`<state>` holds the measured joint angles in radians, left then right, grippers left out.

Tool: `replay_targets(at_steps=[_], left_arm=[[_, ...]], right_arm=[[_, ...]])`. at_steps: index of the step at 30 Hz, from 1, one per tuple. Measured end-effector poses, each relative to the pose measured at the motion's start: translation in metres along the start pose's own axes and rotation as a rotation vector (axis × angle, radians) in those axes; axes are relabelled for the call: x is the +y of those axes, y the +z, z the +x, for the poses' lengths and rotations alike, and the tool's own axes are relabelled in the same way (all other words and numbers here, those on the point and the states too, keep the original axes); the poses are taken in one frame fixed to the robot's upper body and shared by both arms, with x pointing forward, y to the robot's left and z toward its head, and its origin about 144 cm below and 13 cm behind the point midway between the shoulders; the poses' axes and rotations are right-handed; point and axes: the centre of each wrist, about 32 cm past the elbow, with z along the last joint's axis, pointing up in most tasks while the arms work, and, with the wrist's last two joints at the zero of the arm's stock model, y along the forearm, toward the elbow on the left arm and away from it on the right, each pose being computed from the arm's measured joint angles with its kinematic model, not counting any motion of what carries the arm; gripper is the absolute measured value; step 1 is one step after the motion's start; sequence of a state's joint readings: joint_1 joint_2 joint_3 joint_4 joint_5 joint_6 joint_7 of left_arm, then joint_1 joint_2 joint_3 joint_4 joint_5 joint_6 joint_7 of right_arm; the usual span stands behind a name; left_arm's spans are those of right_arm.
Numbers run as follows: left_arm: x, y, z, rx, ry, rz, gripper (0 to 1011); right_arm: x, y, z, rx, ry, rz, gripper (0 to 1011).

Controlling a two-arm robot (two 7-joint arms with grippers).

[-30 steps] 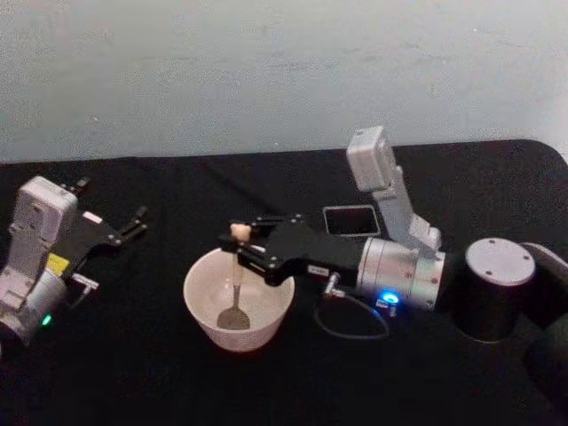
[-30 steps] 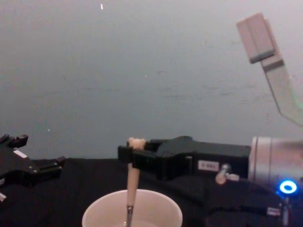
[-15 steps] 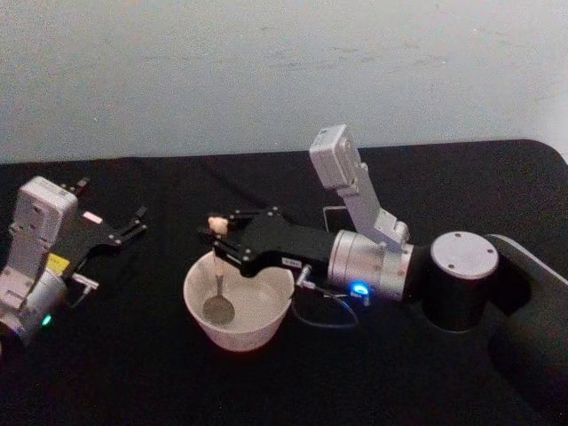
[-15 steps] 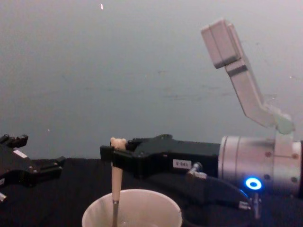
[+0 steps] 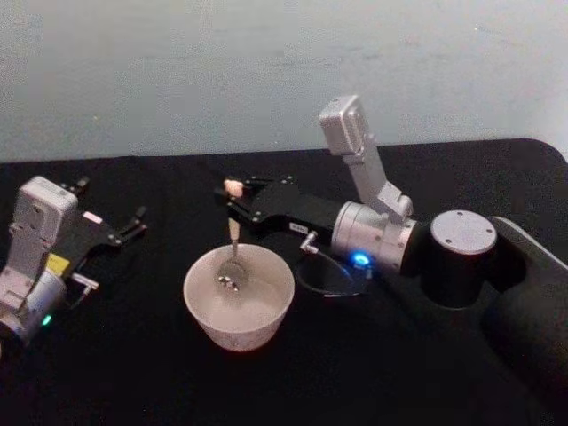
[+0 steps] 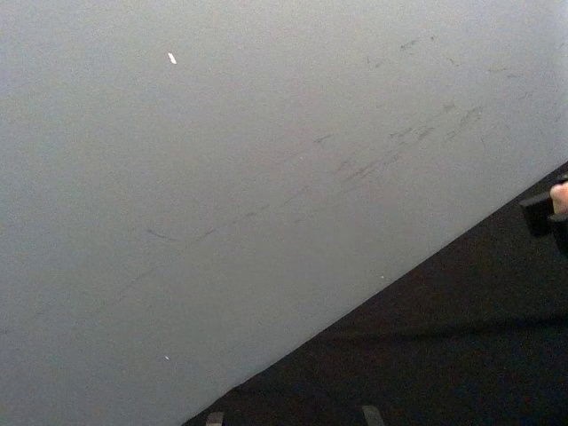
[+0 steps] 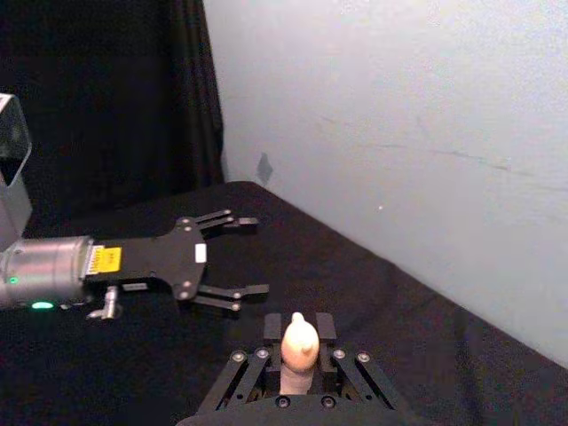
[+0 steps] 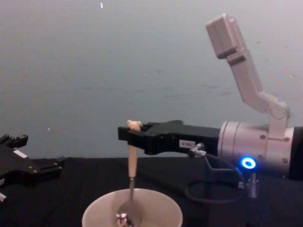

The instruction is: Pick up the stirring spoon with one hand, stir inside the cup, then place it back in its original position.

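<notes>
The right end effector (image 5: 234, 192) is clamped on the stirring spoon (image 8: 132, 163), gripping the beige handle just under the bear head. The head pokes out above the fingers (image 7: 325, 330). The grip sits above the far rim of the cup (image 5: 240, 330), held roughly level, with the arm coming in from the cup's right.

The spoon hangs near-upright from the grip with a slight tilt. Its thin neck drops past the rim and its shiny bowl is inside the cup, toward the far wall. Can't tell whether the bowl touches the cup's floor.

The cup stands upright on the black tabletop (image 5: 133, 373), apart from both arms on the outside. A blue light (image 5: 359, 259) is lit on the right wrist body, to the cup's right. A thin cable (image 5: 324, 286) loops under it, near the cup's right side.

The left end effector (image 7: 247, 255) sits well apart to the cup's left, low over the tabletop. Its fingers are spread wide and empty, and a green light (image 7: 40, 305) is lit on its body.

A plain pale wall (image 5: 177, 71) stands behind the cup, past the tabletop's far edge.
</notes>
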<state>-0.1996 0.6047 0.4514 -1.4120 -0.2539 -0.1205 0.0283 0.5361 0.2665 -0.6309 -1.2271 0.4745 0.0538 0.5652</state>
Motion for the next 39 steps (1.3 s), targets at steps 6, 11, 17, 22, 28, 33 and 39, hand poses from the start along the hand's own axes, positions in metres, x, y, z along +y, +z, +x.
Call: replay_targets(at_steps=[6, 11, 17, 22, 28, 33, 39], left_arm=[[0.000, 0.000, 0.000, 0.000, 0.000, 0.000, 1001], [0.000, 0.000, 0.000, 0.000, 0.000, 0.000, 1001], [0.000, 0.000, 0.000, 0.000, 0.000, 0.000, 1001], [0.000, 0.000, 0.000, 0.000, 0.000, 0.000, 1002], [0.000, 0.000, 0.000, 0.000, 0.000, 0.000, 1001], [0.000, 0.000, 0.000, 0.000, 0.000, 0.000, 1002], [0.000, 0.000, 0.000, 0.000, 0.000, 0.000, 1001]], right_arm=[[-0.012, -0.001, 0.005, 0.009, -0.019, -0.005, 225], [-0.032, 0.000, 0.007, 0.037, -0.018, -0.005, 225], [-0.058, 0.001, 0.003, 0.070, 0.001, -0.015, 225], [-0.070, 0.004, -0.001, 0.082, 0.032, -0.017, 225], [-0.072, 0.005, -0.010, 0.084, 0.078, -0.015, 225], [-0.068, 0.004, -0.017, 0.085, 0.104, -0.016, 225], [-0.058, 0.005, -0.025, 0.081, 0.137, -0.016, 225]])
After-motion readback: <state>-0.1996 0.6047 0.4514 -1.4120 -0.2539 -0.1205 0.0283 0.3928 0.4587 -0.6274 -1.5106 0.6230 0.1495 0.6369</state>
